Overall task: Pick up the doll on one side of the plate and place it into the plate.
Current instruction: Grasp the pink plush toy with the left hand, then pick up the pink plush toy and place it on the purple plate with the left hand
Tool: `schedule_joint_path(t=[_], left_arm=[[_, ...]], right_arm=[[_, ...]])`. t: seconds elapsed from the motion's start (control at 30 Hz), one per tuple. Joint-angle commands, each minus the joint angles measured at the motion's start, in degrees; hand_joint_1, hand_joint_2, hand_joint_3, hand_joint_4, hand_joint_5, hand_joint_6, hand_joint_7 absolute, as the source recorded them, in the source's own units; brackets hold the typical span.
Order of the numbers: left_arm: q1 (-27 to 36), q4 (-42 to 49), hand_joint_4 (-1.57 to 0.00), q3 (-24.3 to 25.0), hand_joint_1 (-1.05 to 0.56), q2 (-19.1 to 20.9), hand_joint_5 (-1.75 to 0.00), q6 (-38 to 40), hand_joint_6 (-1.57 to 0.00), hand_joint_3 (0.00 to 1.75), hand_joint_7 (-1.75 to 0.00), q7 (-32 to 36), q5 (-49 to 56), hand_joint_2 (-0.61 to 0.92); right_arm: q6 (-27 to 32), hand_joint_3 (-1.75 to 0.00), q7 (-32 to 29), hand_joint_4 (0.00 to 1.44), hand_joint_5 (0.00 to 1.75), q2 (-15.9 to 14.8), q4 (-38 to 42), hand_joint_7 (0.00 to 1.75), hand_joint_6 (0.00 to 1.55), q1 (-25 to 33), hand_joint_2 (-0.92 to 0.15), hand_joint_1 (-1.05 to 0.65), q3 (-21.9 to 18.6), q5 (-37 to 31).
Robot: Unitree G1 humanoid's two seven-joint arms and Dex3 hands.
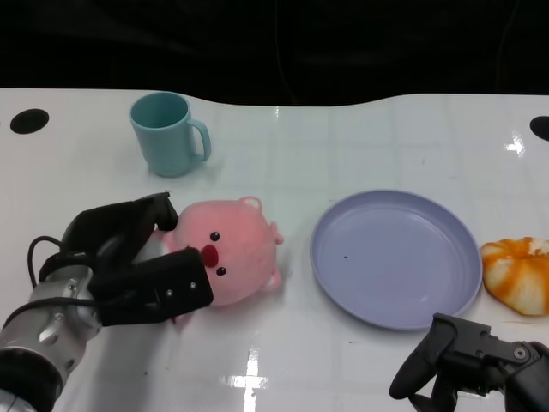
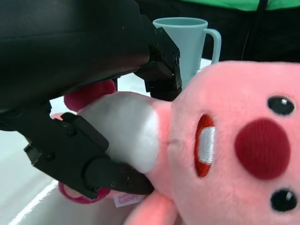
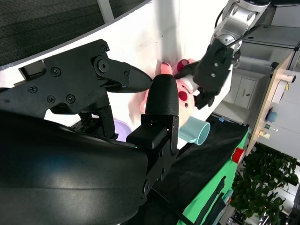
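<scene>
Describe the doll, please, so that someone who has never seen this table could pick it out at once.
On the white table, look left of the lavender plate and in front of the teal mug. There lies the doll, with the left hand closed around its near side. It is the only soft pink thing there, with black eyes and a dark red nose, unlike the orange-and-white piece right of the plate.

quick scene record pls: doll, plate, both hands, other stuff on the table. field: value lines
doll: pink plush doll, on the table left of the plate, lying on its side
plate: lavender plate, nothing in it
left hand: left hand grips the doll, fingers on both sides of it
right hand: right hand near the table's front edge, below the plate, holds nothing
other: teal mug behind the doll; orange plush right of the plate
</scene>
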Motion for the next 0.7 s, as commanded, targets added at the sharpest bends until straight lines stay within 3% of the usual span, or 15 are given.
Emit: schedule_joint_path(t=[0.03,0.2,0.4,0.6,0.7], left_arm=[[1.3,-5.3,-0.93,2.1,-0.18,-0.2,-1.75,2.4,-0.72,1.04,-1.75,-2.1,-2.2,0.57],[2.8,-12.6,-0.96,3.9,-0.17,-0.9,-1.75,5.6,-0.75,1.18,-1.75,-4.8,-3.5,0.48],[4.5,-20.5,-0.96,4.9,-0.15,-1.8,-1.75,9.1,-0.74,1.22,-1.75,-7.9,-4.5,0.46],[4.1,-26.5,-0.98,3.9,-0.19,-5.4,-1.75,12.2,-0.78,1.34,-1.75,-10.0,-4.0,0.38],[2.6,-27.7,-0.98,3.1,-0.21,-7.2,-1.75,13.1,-0.77,1.31,-1.75,-11.1,-3.5,0.39]], right_arm=[[-0.1,-0.76,-0.5,0.66,1.62,0.0,0.2,1.34,0.58,-0.3,-0.71,-0.27,-0.1,-0.2],[-0.1,-0.76,-0.2,0.66,1.63,0.1,0.9,1.34,0.58,-0.7,-0.72,-0.26,0.2,0.8],[0.0,-0.77,-0.6,0.65,1.64,0.2,0.2,1.34,0.57,-0.4,-0.71,-0.24,0.6,0.3],[-0.3,-0.77,-0.4,0.65,1.64,0.0,-0.1,1.34,0.57,-0.2,-0.71,-0.25,0.6,0.4],[-0.6,-0.77,-0.5,0.65,1.64,0.0,0.0,1.35,0.57,-0.3,-0.71,-0.24,0.8,0.1]])
